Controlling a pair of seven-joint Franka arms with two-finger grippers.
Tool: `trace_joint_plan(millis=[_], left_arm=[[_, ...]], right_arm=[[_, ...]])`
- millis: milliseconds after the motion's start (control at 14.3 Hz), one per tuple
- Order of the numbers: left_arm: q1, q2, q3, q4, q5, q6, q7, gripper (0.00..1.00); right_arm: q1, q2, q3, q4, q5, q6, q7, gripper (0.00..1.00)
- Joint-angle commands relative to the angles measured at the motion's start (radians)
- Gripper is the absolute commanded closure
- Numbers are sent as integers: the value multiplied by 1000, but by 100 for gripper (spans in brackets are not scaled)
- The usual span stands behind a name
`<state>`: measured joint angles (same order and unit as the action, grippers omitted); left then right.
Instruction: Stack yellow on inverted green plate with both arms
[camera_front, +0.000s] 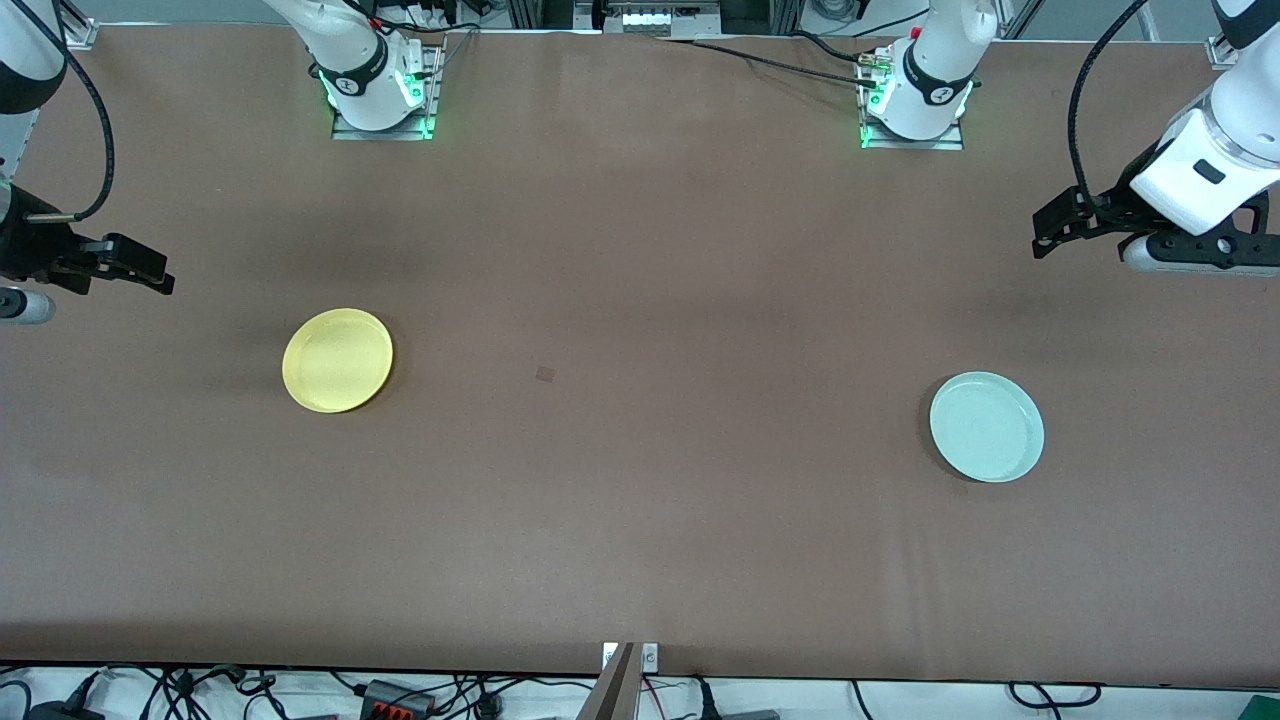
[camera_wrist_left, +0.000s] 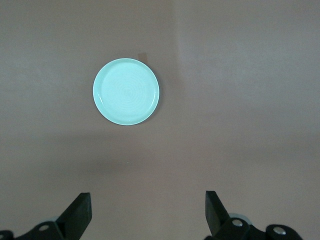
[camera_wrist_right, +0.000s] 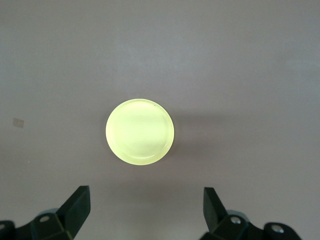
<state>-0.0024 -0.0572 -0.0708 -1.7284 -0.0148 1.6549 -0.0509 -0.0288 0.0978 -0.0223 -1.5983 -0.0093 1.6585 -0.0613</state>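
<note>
Front view: yellow plate (camera_front: 338, 360) sits rim-up on the worktop (camera_front: 640, 520) toward the right arm's end, green plate (camera_front: 987, 427) toward the left arm's end, well apart. Left wrist view: left gripper (camera_wrist_left: 147, 212), fingers (camera_wrist_left: 80, 212) spread, empty, hangs over bare worktop near the green plate. Right wrist view: right gripper (camera_wrist_right: 145, 210), fingers (camera_wrist_right: 79, 207) released, hangs near the yellow plate.

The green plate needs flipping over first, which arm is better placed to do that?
The left arm. The green plate lies rim-up toward its end of the table, and the left gripper hangs near it with jaws open. The right gripper is by the yellow plate.
</note>
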Motion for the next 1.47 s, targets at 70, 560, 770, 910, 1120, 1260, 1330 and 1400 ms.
trace_joint_plan(millis=[70, 560, 770, 910, 1120, 1260, 1330, 1400], left_arm=[[1, 14, -7, 33, 19, -30, -13, 0], [-5, 14, -7, 33, 19, -32, -15, 0], [-5, 14, -7, 33, 19, -32, -15, 0], [-5, 14, -6, 33, 19, -32, -10, 0], [1, 16, -4, 42, 19, -32, 0, 0], [1, 20, -6, 46, 19, -32, -1, 0], [1, 26, -4, 50, 18, -32, -3, 0], [1, 31, -4, 56, 19, -32, -4, 0]], right_arm=[[-8, -4, 5, 1, 0, 4, -6, 0], [-10, -4, 1, 0, -8, -20, -18, 0], [-19, -3, 1, 0, -9, -19, -18, 0], [-22, -3, 1, -3, -11, -20, -21, 0], [-22, -9, 1, -11, -11, -20, -22, 0], [-22, -12, -1, -11, -11, -23, -46, 0], [-22, -12, -1, -11, -11, -23, -58, 0], [-22, -10, -1, -11, -11, -23, -60, 0]])
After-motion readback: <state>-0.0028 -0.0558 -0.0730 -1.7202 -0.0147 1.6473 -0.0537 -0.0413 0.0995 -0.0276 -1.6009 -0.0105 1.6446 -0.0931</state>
